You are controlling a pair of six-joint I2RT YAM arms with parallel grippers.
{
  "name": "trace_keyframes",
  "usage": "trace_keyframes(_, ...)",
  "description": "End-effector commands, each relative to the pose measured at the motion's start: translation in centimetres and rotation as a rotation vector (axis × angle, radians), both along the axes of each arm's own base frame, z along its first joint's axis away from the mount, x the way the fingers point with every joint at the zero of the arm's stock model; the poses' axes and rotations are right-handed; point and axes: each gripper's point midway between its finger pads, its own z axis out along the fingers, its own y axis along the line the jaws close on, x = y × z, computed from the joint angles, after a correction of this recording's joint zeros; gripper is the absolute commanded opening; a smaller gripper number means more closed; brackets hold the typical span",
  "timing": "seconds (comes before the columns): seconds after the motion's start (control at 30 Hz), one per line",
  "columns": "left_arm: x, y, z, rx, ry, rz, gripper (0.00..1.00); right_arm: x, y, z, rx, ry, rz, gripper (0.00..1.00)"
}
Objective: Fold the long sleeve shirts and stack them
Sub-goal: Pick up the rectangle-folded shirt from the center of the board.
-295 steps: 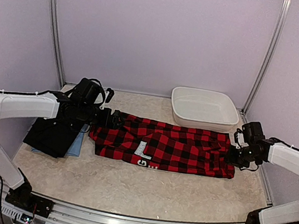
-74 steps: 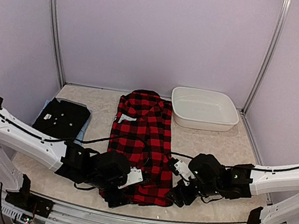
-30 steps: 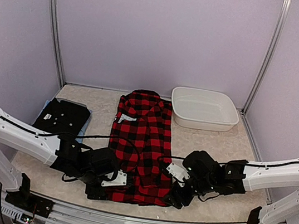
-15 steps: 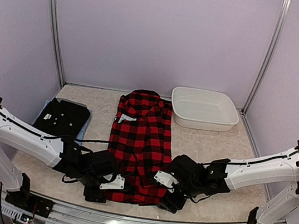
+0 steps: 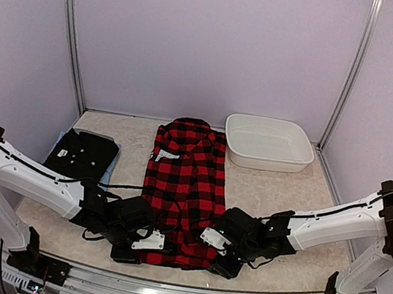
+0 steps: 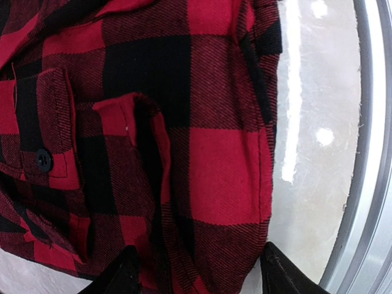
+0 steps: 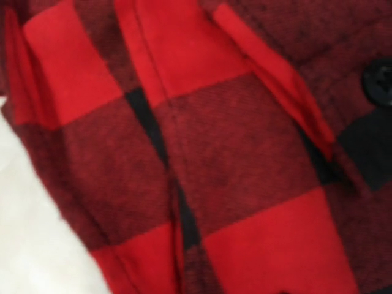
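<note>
Flannel shirt (image 5: 183, 189), checked red and black, lies folded into a long narrow strip down the middle of the table (image 5: 285, 197), collar toward the back wall and hem at the near edge. The left gripper (image 6: 199, 278) straddles one hem corner, fingers spread wide, nothing pinched. The right gripper (image 5: 222, 262) sits low at the other corner, and whether it is parted or closed cannot be told. The hem is layered and creased, so a pinch catching only the top layer would likely leave the rest behind, and uneven lifting would skew the fold.
</note>
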Motion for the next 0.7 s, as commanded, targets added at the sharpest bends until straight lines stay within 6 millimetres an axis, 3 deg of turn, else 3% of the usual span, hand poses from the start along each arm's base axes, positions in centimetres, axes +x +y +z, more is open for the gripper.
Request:
trace_keyframes(0.0,-1.7,1.8,-1.8,0.065,0.078,-0.046,0.59,-0.8,-0.9,-1.9,-0.063,0.028,-0.021,0.49)
trace_keyframes(0.23,-2.8,1.8,-2.6,0.093,0.161,-0.061,0.34,-1.7,-0.9,-2.0,-0.06,0.036,-0.007,0.22)
trace_keyframes(0.37,-3.2,1.6,-2.1,0.076,0.177,-0.077,0.21,-2.6,-0.9,-1.0,-0.022,0.059,0.003,0.07)
trace_keyframes(0.43,-3.5,1.2,-1.4,0.048,0.183,-0.085,0.09,-3.2,-0.9,-0.5,0.0,0.076,0.011,0.0)
trace_keyframes(0.5,-3.6,1.0,-0.6,0.02,0.182,-0.093,0.0,-4.1,-0.8,0.2,0.033,0.099,0.024,0.0)
trace_keyframes(0.67,-6.0,0.1,2.3,-0.07,0.193,-0.182,0.0,-6.8,0.0,2.7,0.144,0.219,0.086,0.0)
